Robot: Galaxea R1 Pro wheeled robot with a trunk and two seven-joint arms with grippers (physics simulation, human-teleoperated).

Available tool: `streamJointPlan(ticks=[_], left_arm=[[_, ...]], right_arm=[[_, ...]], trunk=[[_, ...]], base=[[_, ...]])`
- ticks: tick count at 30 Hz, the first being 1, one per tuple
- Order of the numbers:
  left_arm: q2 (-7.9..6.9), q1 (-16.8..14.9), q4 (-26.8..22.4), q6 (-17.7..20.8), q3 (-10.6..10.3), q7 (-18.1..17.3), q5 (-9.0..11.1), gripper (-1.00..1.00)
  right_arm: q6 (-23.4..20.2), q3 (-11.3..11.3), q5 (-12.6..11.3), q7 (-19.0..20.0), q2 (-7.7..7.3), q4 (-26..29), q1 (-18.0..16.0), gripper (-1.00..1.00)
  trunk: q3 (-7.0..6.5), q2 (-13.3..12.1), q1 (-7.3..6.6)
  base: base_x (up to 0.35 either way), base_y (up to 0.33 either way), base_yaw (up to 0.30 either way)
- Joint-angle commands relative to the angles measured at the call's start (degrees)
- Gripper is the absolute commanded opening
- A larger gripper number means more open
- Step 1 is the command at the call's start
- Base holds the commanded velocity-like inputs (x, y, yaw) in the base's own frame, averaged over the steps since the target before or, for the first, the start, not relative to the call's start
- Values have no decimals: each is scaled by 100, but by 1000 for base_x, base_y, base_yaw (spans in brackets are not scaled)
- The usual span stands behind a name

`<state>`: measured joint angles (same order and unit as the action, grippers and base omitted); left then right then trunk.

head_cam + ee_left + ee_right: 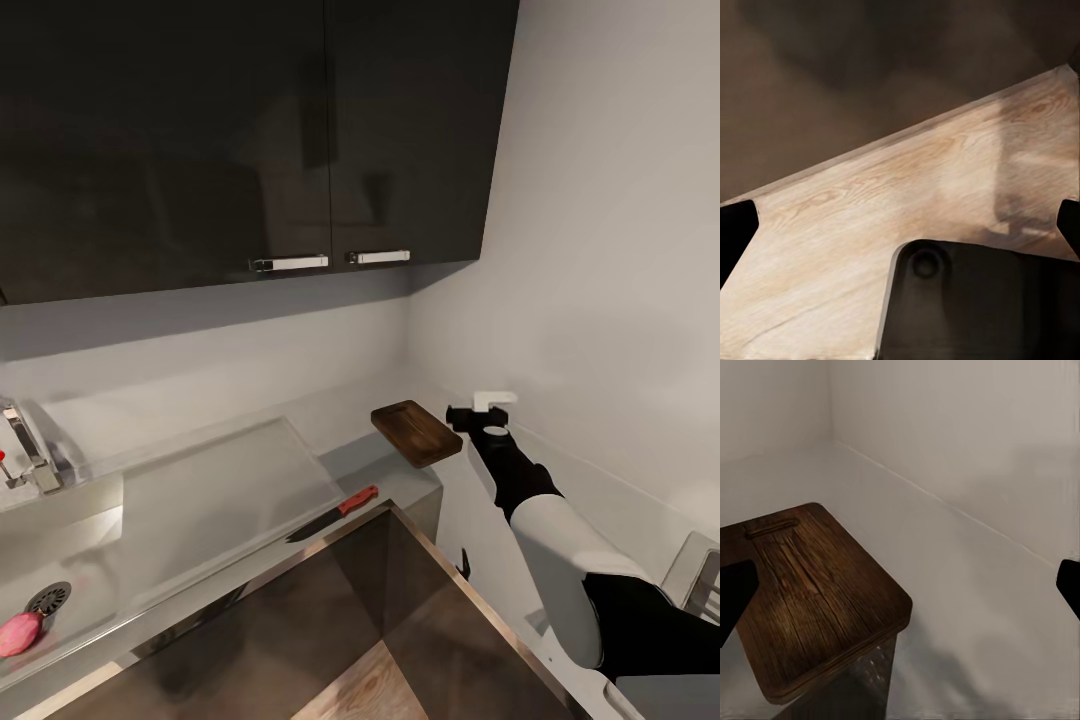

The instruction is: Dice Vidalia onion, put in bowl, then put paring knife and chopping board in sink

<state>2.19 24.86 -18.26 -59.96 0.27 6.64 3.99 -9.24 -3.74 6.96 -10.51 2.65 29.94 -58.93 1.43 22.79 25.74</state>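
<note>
The onion [20, 633] is your first job. It is pink and round, and it lies in the sink [70, 560] right beside the round drain [48, 598]. The faucet [25, 450] with its red knob stands behind the sink, near the wall.

The other things sit away from the sink, along the counter [370, 455]. The paring knife [335, 514] lies past the flat steel drainboard [220, 490], close to the counter's front edge, with its red handle pointing away from the sink. Farther still, the chopping board [416, 432] rests at the counter's end, and part of it hangs out over the edge. I cannot find the bowl.

Your right tool [478, 418] hovers just beside the chopping board, on the side away from the sink. In the right wrist view its two dark fingertips [733, 592] stand wide apart and hold nothing. The left wrist view looks down at the wood floor [870, 225], and the left tool's tips sit wide apart at the edges, holding nothing too.

I think the onion step is not yet done. The onion is far from your right tool, so use the left arm or roll closer to the sink. Come down from above, keep the tool wide, and close gently, because a round onion can roll away.
</note>
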Motion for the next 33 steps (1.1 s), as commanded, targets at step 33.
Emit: streamJointPlan(ticks=[33], left_arm=[[7,2,318,-4,14,-4,31,100]], right_arm=[[-342,-30,60,5,8,12,-4,100]], trunk=[[12,13,4]], base=[[58,0,0]])
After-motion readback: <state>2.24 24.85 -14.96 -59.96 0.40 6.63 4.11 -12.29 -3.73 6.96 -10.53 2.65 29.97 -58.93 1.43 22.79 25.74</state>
